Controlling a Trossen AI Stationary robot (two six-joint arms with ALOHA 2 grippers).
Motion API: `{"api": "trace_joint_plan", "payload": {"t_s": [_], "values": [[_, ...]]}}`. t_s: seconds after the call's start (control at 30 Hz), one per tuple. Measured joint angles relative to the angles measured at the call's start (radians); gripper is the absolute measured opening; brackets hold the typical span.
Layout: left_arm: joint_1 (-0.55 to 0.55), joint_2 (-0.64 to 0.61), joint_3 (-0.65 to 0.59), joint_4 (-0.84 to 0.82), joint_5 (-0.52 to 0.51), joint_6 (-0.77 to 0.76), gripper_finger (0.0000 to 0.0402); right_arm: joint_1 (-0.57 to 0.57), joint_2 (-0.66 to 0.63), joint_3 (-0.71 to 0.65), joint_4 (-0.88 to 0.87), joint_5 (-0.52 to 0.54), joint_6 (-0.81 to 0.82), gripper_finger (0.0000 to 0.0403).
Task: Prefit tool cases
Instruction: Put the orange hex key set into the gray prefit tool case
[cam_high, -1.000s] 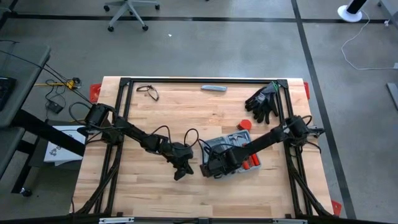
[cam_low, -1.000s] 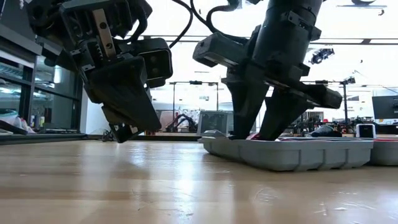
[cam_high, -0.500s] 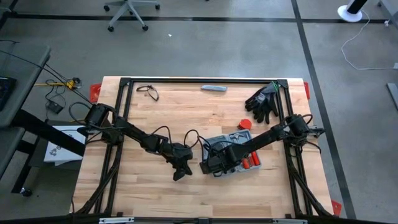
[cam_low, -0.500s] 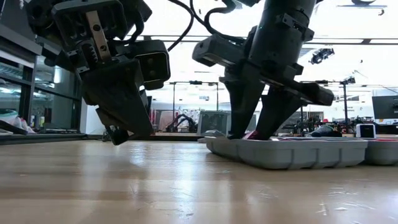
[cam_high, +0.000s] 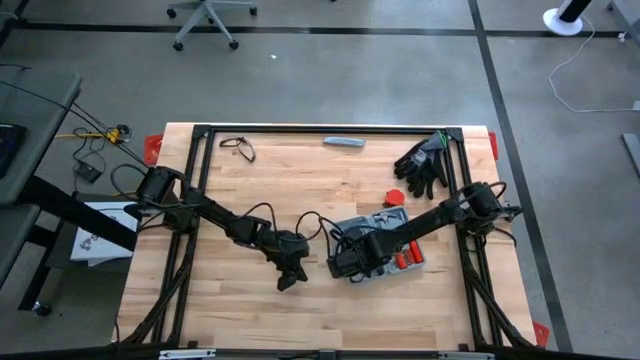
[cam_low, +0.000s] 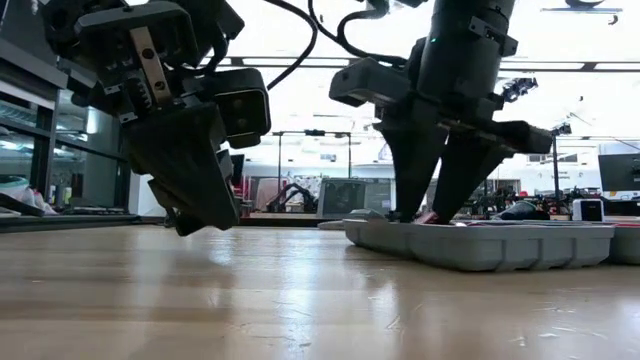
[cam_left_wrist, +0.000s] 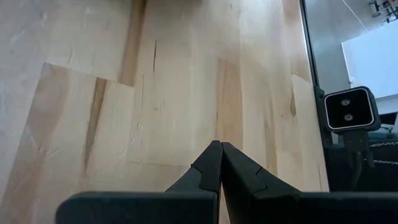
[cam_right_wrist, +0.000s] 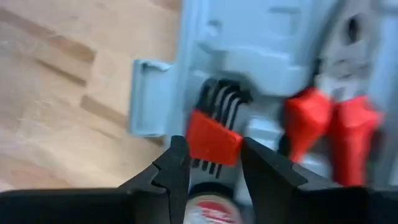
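Two grippers stood over the wooden table (cam_high: 220, 300). One open grey-blue tool case (cam_high: 380, 245) lay right of the table's centre, holding red-handled pliers (cam_right_wrist: 333, 134) and a red hex-key holder (cam_right_wrist: 214, 137). The right gripper (cam_right_wrist: 211, 171) reached down into the case, fingers parted on either side of the holder; a grip could not be confirmed. The left gripper (cam_left_wrist: 221, 165) was clenched on nothing, beside the case, tips at the bare board.

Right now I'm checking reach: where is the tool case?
In the high view the tool case lies open, right of centre, under the right gripper, with black gloves beyond it.
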Motion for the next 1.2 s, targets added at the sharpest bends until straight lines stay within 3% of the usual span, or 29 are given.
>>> {"api": "trace_joint_plan", "payload": {"t_s": [0.13, 0.57, 0.63, 0.83, 1.2], "values": [[0.0, 0.0, 0.0, 0.0, 0.0, 0.002, 0.0, -0.007, -0.001, -0.001, -0.075, -0.01, -0.005, 0.0136], [0.0, 0.0, 0.0, -0.012, 0.025, 0.007, 0.0, -0.007, -0.028, 0.001, -0.048, 0.049, 0.013, 0.0131], [0.0, 0.0, 0.0, -0.012, 0.033, 0.008, 0.0, -0.007, -0.028, 0.001, -0.048, 0.041, 0.014, 0.0114], [0.0, 0.0, 0.0, -0.016, 0.043, 0.025, 0.0, -0.01, -0.028, 0.001, -0.048, 0.043, -0.003, 0.001], [0.004, 0.0, 0.0, -0.052, 0.067, 0.039, 0.0, -0.044, -0.026, -0.001, -0.002, 0.026, -0.045, 0.0001]]}}
